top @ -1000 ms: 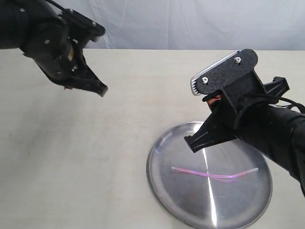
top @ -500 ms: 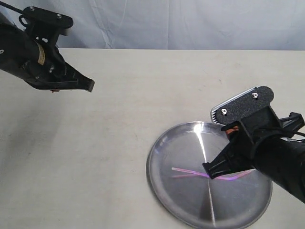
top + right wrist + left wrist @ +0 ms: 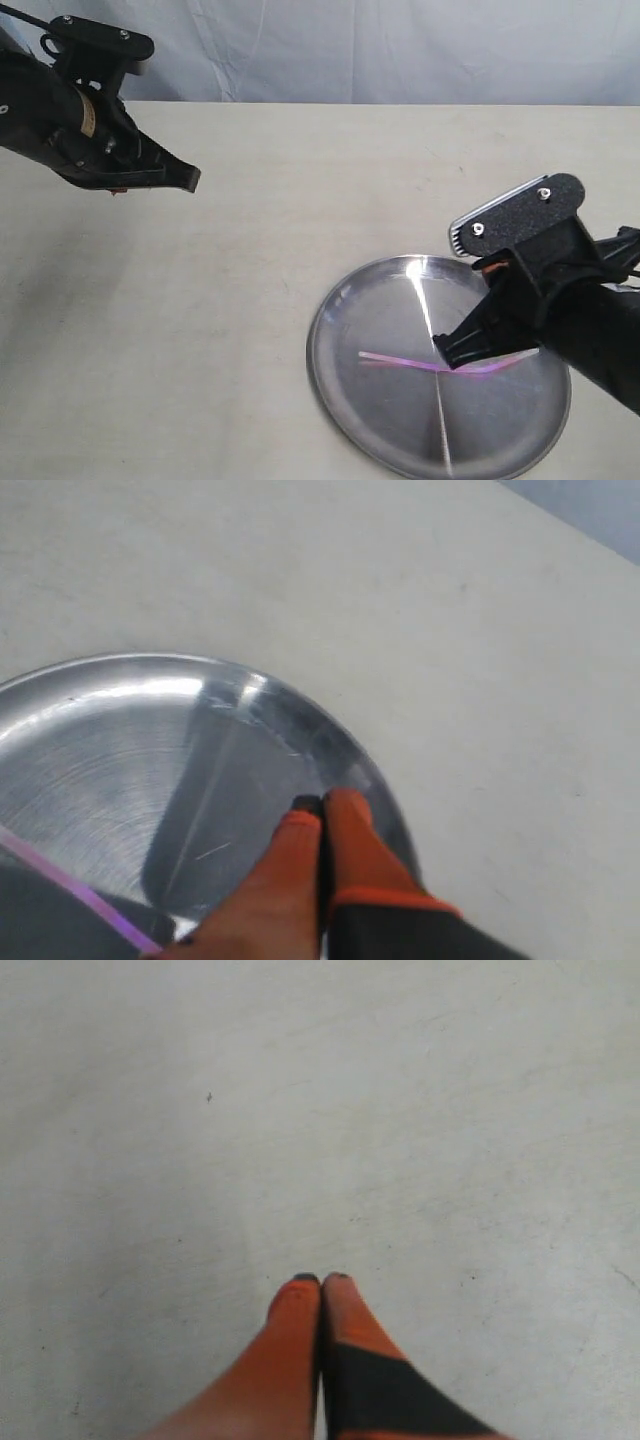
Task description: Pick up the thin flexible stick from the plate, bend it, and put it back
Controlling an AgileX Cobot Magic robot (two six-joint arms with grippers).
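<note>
The round silver plate (image 3: 380, 415) lies at the lower right of the table. On it rests the thin pink stick (image 3: 400, 361), kinked near its middle. My right gripper (image 3: 447, 354) hovers well above the plate, near its rim, shut with nothing between its fingers. In the right wrist view the shut gripper (image 3: 322, 803) points at the plate (image 3: 100, 750) near its rim, and the stick (image 3: 70, 885) runs off beside the fingers. My left gripper (image 3: 190, 180) hangs far off at the upper left, shut and empty, over bare table (image 3: 320, 1280).
The pale tabletop (image 3: 250, 300) stretches between the two arms, and a light cloth backdrop (image 3: 400, 50) hangs behind its far edge. No other object is in view.
The right gripper has come down from above the plate's far side to nearer the plate's rim, still well above it. The left arm drew back to the upper left, then held still.
</note>
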